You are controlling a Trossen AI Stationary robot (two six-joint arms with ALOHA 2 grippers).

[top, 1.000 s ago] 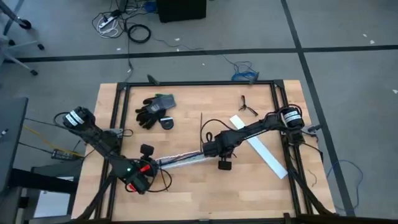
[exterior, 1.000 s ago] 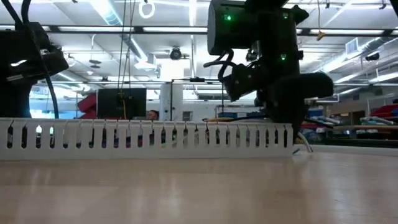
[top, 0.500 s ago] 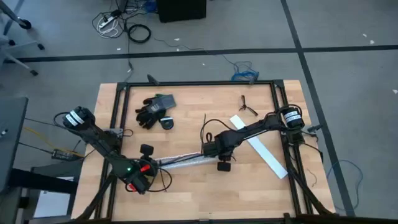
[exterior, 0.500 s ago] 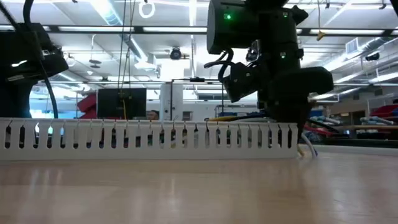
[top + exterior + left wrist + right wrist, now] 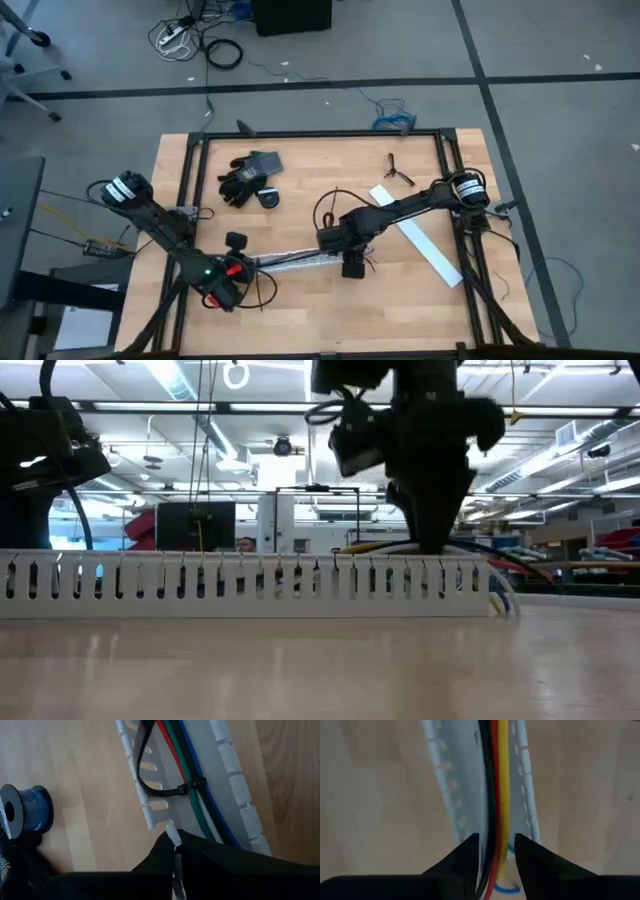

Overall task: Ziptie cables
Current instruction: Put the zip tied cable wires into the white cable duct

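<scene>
Right pincer (image 5: 496,851) over one end of the white channel (image 5: 440,780), fingers (image 5: 460,857) parted, straddling the cables (image 5: 496,795) without pinching them. Cables in the trough, running lengthwise away from the fingertips. At the far end, left pincer (image 5: 175,845) clamped on the channel wall. Just ahead of it, ziptie (image 5: 165,792) looped round the cables, through a wall slot.

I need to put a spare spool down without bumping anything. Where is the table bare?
Bare wood lies along the near edge below the channel, and at the far middle between the gloves and the forked clip. It's crowded around the channel, where the left hand and right hand work.
</scene>
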